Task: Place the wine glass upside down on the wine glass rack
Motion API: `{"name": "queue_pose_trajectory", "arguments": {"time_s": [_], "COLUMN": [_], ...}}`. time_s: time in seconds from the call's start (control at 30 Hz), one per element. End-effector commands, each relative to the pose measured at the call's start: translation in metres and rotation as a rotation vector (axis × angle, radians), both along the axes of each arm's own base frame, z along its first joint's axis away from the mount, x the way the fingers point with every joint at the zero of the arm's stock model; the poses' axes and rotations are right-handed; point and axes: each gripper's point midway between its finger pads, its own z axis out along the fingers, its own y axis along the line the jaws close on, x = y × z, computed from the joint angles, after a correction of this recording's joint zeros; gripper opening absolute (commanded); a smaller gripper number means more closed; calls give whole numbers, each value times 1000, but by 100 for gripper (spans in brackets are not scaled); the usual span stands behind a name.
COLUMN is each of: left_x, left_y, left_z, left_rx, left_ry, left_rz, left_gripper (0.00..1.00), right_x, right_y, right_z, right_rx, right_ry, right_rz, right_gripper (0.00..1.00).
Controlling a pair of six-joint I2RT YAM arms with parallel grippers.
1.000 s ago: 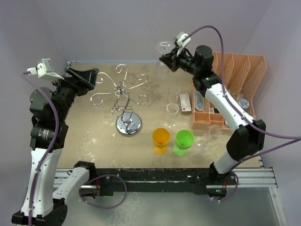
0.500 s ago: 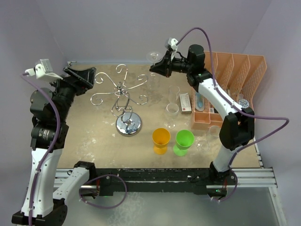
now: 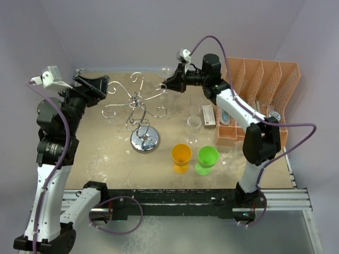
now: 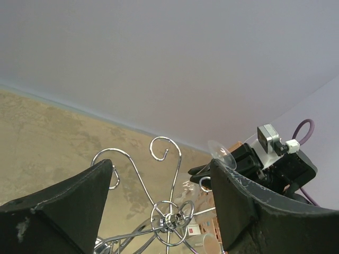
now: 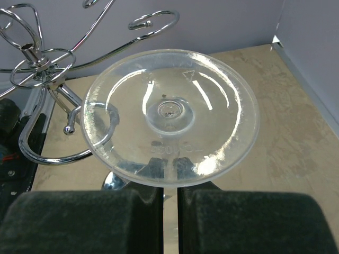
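The chrome wine glass rack (image 3: 139,106) stands on its mirrored disc base (image 3: 144,141) left of centre, with its scroll arms spread out. It also shows in the left wrist view (image 4: 170,222) and the right wrist view (image 5: 32,58). My right gripper (image 3: 174,82) is shut on the stem of a clear wine glass (image 3: 166,72), held in the air beside the rack's far right arm. The glass's round foot (image 5: 172,114) faces the right wrist camera, just past my right gripper (image 5: 170,198). My left gripper (image 3: 98,87) is open and empty, left of the rack, and its jaws frame the rack (image 4: 161,169). The glass's foot (image 4: 221,154) is also visible from there.
An orange mesh file organiser (image 3: 265,79) stands at the right, with small items in its front tray. An orange cup (image 3: 181,154) and a green cup (image 3: 207,156) stand near the front. A clear glass (image 3: 194,124) and a small box (image 3: 208,115) sit between the rack and the organiser.
My right arm has swung left with the wine glass, from near the organiser to the rack's far right arm. My left arm has barely moved.
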Motion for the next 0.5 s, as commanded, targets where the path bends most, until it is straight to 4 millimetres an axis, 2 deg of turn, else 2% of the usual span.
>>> {"name": "queue_pose_trajectory", "arguments": {"time_s": [0.0,0.2,0.47], "left_x": [2,2,6], "left_y": [1,2,1], "left_z": [8,6,8], "left_rx": [-12,-8,-7], "left_ry": [-34,-26,-25], "left_rz": [1,12,6], "left_gripper": [71,71,71], "right_x": [-17,-24,-36], "right_y": [10,20,20], "right_z": [35,32,24], "right_rx": [43,43,38], "right_ry": [-111,-108,-105], "right_rz": [70,108,178], "right_gripper": [0,0,0]}}
